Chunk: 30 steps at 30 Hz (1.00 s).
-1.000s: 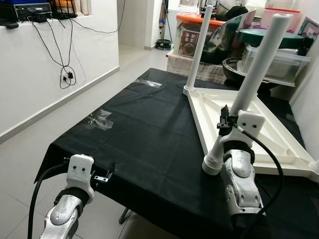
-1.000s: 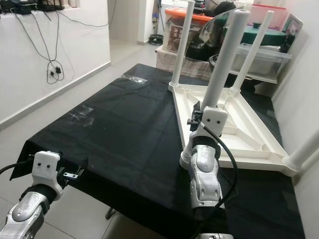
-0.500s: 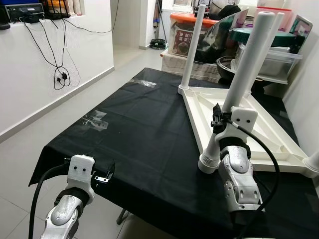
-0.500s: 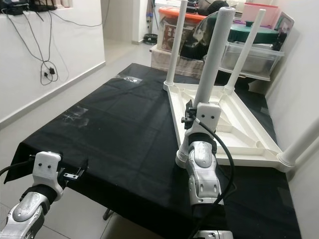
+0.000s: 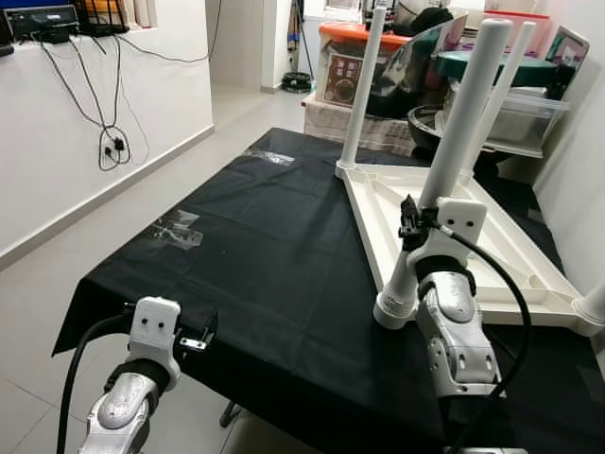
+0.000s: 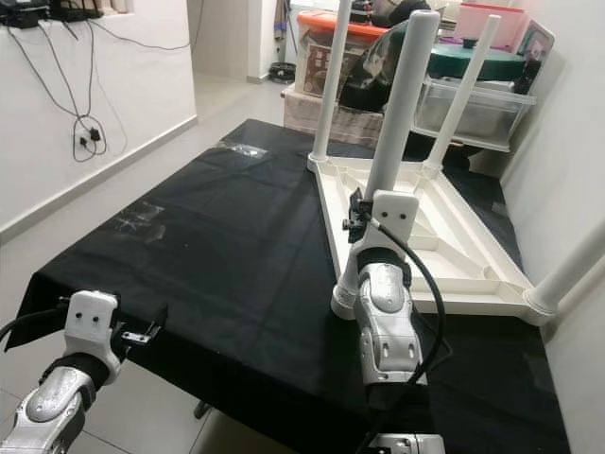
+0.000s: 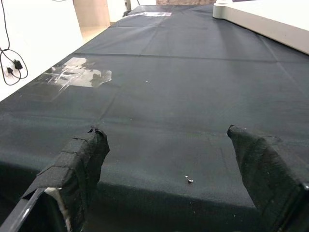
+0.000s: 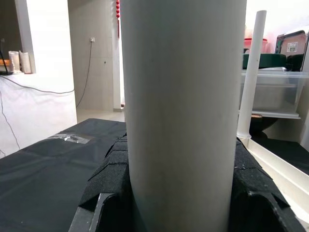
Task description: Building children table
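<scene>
Gripping a white leg (image 5: 444, 180), the right gripper (image 5: 416, 227) is clenched around the tube a little above its flanged foot, which sits at the near corner of the upturned white tabletop (image 5: 492, 251). In the right wrist view the black fingers (image 8: 108, 176) press against both sides of the leg (image 8: 183, 106). The leg leans slightly away from the robot, its rounded end high above the tabletop. The tabletop lies underside up on the right half of the table (image 5: 255, 246), which is covered with a black cloth. Another leg (image 5: 362, 85) stands upright at the tabletop's far left corner, a third leg (image 6: 461, 87) rises at the far corner behind it, and a fourth leg (image 6: 572, 270) shows at the right corner. The left gripper (image 5: 197, 333) hovers at the near left edge of the table, well apart from the tabletop, its fingers (image 7: 77, 169) spread and holding nothing. Storage bins (image 5: 515, 109) stand beyond the table.
</scene>
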### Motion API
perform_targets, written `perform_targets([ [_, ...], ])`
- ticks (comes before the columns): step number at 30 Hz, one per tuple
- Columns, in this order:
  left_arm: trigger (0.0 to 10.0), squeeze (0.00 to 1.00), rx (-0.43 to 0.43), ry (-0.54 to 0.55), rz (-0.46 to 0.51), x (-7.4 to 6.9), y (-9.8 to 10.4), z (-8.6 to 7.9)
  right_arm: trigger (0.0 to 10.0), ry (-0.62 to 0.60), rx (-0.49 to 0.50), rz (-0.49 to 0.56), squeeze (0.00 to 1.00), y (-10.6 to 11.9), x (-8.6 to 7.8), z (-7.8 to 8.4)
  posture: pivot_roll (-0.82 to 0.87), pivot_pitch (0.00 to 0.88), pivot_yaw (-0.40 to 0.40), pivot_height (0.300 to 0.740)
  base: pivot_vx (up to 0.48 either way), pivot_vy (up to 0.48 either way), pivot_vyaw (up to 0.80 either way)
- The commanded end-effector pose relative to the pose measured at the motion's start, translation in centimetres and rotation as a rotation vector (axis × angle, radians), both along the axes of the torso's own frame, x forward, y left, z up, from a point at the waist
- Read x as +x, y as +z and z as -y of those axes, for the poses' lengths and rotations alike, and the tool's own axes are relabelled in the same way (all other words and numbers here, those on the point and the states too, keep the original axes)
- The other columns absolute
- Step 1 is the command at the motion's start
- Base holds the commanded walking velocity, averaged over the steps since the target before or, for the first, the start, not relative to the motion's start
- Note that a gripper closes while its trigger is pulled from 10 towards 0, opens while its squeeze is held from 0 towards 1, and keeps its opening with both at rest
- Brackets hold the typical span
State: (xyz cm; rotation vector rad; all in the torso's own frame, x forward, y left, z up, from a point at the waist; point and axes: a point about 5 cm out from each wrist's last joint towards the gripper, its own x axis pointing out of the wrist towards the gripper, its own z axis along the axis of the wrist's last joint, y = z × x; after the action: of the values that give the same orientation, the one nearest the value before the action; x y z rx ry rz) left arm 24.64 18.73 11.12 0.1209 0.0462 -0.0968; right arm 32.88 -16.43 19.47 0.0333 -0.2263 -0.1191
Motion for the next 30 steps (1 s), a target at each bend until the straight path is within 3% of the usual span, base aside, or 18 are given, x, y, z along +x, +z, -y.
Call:
perform_targets([
  [1,10.0,0.00,0.006,-0.013,-0.005,0.12,-0.13,0.28,10.0,0.047,0.053,-0.173,0.00,-3.50,-0.11,-0.73,0.06,0.000,-0.063,0.740,0.000,0.000,0.00],
  [30,10.0,0.00,0.013,-0.021,-0.008,0.22,-0.22,0.25,10.0,0.051,0.081,-0.157,0.00,-3.09,-0.48,-0.93,0.06,0.000,-0.055,0.740,0.000,0.000,0.00],
])
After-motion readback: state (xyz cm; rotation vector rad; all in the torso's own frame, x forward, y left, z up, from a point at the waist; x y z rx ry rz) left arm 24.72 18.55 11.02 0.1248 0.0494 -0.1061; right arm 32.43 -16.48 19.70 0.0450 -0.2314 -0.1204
